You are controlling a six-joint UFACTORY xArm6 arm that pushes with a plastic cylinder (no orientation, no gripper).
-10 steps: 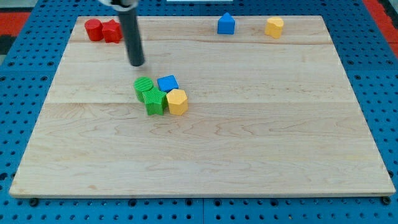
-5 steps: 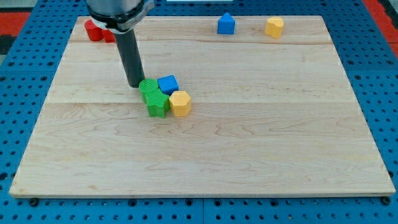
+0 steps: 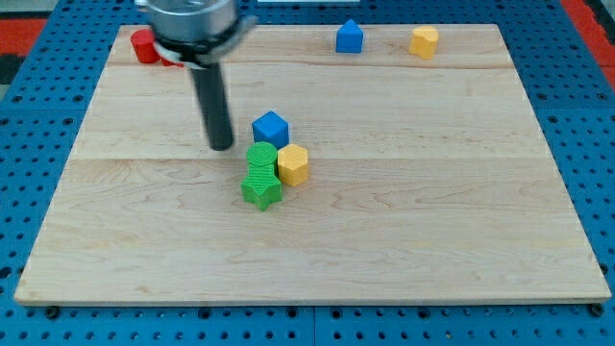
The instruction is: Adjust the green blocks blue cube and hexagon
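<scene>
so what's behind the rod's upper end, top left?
A red block shows fully; a second red one is mostly covered, shape unreadable. My tip sits left of the blue cube.

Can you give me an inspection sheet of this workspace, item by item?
Surface: wooden board on a blue pegboard.
Job's things: blue cube, green blocks and yellow hexagon clustered mid-board.
Clutter: red blocks top left; blue block and yellow block along the top.
Grippers: none; my tip stands left of the cluster, apart from it.
Cables: nothing seen.
Surroundings: red surface at the top corners.
</scene>
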